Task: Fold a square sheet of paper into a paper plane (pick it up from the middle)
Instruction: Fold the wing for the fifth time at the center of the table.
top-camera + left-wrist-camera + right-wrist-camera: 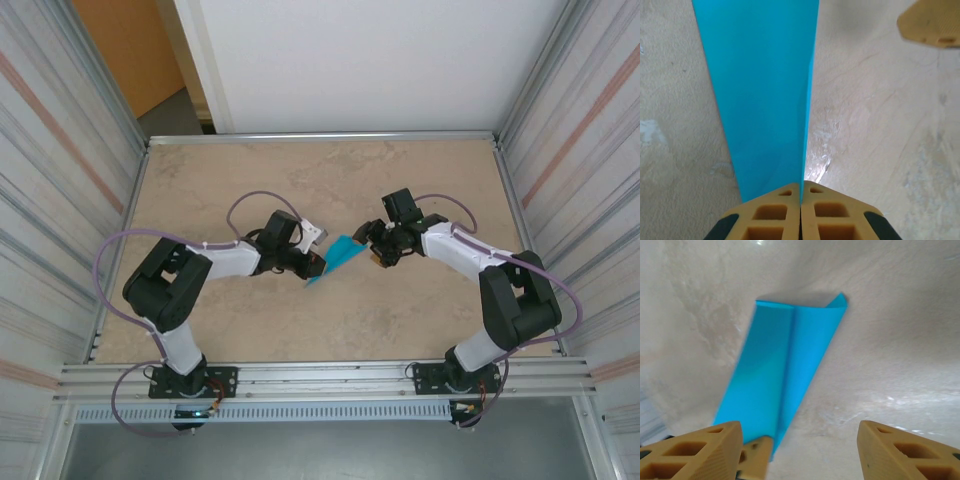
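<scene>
Rail: one pale aluminium rail (330, 378) at the near edge, with two arm bases bolted on it, left and right.
Arms: two jointed black-and-white arms, left arm (190, 280) and right arm (500, 290), elbows out, wrists turned in toward each other.
Cables: two purple cables (108, 262), one looped along each arm.
Left gripper (316, 264) (801, 192): two tan ribbed fingers (772, 212) pressed flat together and clamped on the narrow end of the paper plane.
Paper plane (343, 253) (765, 100) (785, 365): one small turquoise-blue folded paper plane with a plain surface and one centre crease. Narrow end pinched in the left gripper, wide end reaching straight out ahead of those fingers toward the right gripper. Whether its far end touches the table, cannot tell.
Right gripper (376, 254) (799, 427): two tan fingers (890, 450) standing wide apart, nothing held. Paper plane just ahead of it, nearer its left finger, the plane's point ending beside that finger.
Table (300, 180): one tan marbled table top under both grippers, running on beyond them.
Side walls (50, 160): two corrugated metal side walls, outward of each arm.
Back panel (360, 60): one plain white back panel, farthest beyond the grippers.
</scene>
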Tool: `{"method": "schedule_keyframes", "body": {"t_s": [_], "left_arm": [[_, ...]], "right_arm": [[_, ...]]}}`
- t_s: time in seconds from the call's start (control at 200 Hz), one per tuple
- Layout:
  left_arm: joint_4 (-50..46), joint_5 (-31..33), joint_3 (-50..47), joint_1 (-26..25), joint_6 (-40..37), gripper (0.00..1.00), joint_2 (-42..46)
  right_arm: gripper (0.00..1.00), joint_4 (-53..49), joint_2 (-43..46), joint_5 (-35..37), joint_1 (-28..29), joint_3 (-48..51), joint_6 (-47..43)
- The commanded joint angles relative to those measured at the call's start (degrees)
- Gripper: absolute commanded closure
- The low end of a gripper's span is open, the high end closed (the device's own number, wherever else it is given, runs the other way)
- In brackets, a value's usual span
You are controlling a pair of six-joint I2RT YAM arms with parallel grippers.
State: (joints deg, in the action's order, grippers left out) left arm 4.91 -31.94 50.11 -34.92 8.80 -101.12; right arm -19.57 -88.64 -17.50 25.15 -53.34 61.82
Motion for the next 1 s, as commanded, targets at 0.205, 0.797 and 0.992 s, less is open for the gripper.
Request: {"method": "schedule_keyframes", "body": {"t_s": [0.205,0.797,0.992], "left_arm": [[-10.1,-5.6,6.4,0.8,6.9,0.96,-4.8],[-19.1,-9.9,14.6,0.8,11.0,0.98,-8.5],[-16.3,-15.0,14.5,1.3,16.8,0.98,-9.3]], "right_arm": [[0.33,4.6,0.2,-2.1,2.9,1.9,-16.0],[0.31,10.3,-9.6,-8.9,3.1,-0.6,-19.5],[0.32,15.8,-9.2,-11.8,0.5,2.0,-20.4]]}}
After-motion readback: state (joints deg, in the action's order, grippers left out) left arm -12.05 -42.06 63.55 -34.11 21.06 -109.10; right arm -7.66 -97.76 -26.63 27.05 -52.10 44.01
